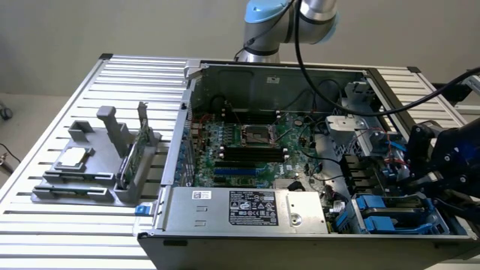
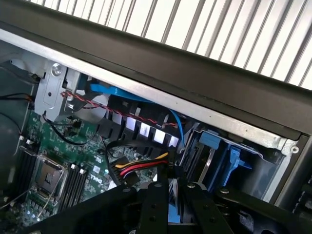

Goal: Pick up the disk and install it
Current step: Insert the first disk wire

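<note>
A: Where is the gripper (image 1: 421, 179)?

B: At the open computer case (image 1: 225, 76), over the corner with the drive bay (image 1: 435, 222). In the exterior view it hangs dark and bulky above the blue plastic parts there.

A: Is it open or closed, and does it have hold of anything?

B: It is nearly closed, but I cannot tell from these views whether it has hold of anything.

A: And the disk?

B: The disk (image 1: 394, 212) seems to sit just below the gripper, down in that bay: blue rails with a grey strip between them. I cannot tell if the two touch.

A: Which way does it point?

B: Its long axis looks to run along the near edge of the case, flat rather than on end, but much of it is hidden, so I would not swear to it.

A: What else is near the gripper?

B: A bundle of red, yellow and black wires (image 2: 139, 168) close in front of it, and the motherboard (image 1: 251, 146) beside it. The grey parts tray (image 1: 94, 180) stands on the tabletop (image 1: 45, 219), well apart from the gripper, beyond the case.
</note>
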